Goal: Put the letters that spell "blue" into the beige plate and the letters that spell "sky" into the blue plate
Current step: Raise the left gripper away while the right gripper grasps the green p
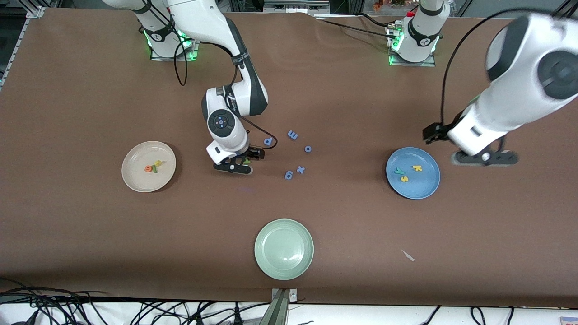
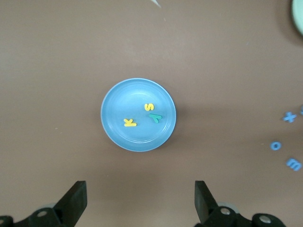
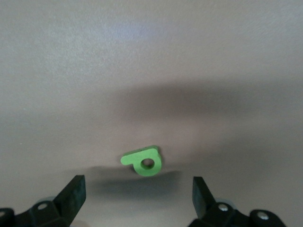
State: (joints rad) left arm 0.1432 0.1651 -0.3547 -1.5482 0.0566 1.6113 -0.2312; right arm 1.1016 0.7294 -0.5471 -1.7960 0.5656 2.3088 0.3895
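Right hand point(image 3: 137, 201) fingers apart, low over green b point(image 3: 143, 162) on bench, 3 o'clock of beige plate point(image 1: 131, 180). Light, squashy foam: you pinch flat edges. Left hand point(image 2: 140, 201) apart, moving high away from blue plate point(image 1: 429, 187).

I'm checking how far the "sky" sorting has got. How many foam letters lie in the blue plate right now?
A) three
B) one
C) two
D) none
A: the blue plate holds three letters, a yellow k, a yellow s and a teal-green y, as the left wrist view shows plainly.
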